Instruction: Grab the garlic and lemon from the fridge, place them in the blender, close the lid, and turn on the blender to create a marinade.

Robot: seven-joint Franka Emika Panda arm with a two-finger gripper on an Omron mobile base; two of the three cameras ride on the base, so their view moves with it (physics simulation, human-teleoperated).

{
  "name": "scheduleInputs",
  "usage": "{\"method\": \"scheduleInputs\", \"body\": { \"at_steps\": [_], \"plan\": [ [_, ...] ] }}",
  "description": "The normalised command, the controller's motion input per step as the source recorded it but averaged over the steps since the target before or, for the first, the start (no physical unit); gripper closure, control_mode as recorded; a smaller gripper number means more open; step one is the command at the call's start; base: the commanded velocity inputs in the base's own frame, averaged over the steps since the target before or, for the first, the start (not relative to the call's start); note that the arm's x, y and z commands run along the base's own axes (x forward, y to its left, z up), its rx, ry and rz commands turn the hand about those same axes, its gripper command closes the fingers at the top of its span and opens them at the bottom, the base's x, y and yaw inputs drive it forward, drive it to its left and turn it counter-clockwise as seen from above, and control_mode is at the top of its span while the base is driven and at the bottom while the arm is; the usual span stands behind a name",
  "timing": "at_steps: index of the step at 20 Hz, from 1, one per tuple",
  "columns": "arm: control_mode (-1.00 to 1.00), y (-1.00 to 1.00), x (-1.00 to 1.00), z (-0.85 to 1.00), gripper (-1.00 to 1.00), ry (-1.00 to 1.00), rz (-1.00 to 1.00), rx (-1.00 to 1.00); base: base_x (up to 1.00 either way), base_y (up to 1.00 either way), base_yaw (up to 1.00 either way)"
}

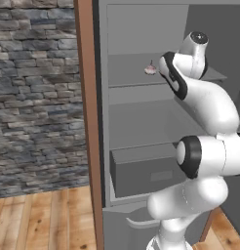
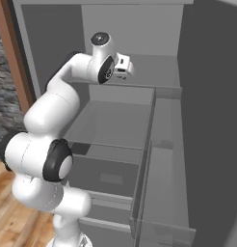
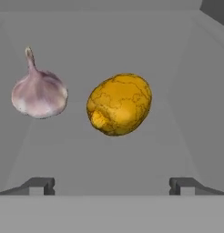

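On the upper fridge shelf (image 1: 136, 80) we find the lemon (image 3: 119, 104) straight ahead of our wide, empty jaws, centred between the fingertips (image 3: 41, 185), its long axis slanted, with the garlic (image 3: 39, 93) just left of the lemon.

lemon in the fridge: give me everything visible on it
The lemon is a rounded yellow-orange fruit with a veined, mottled skin and a paler nub at its lower left end in the hand view. It lies on a grey fridge shelf, beside the garlic but apart from it. The open gripper sits short of it, not touching.
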Motion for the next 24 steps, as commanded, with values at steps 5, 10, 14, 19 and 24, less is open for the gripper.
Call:
{"method": "scheduleInputs", "body": {
  "at_steps": [5, 10, 14, 19, 24],
  "plan": [
    [-1.0, 0.0, 0.35, 0.0, -1.0, 0.0, 0.0, 0.0, 0.0, 0.0, 0.0],
    [-1.0, 0.0, 0.26, -0.02, -1.0, 0.0, 0.0, 0.0, 0.0, 0.0, 0.0],
    [-1.0, -0.04, 0.18, -0.08, -1.0, -0.01, 0.0, 0.0, 0.0, 0.0, 0.0],
    [-1.0, -0.03, 0.13, -0.06, -1.0, -0.01, 0.0, 0.0, 0.0, 0.0, 0.0],
    [-1.0, -0.03, 0.16, -0.09, -1.0, -0.01, 0.0, 0.0, 0.0, 0.0, 0.0]
  ]
}}
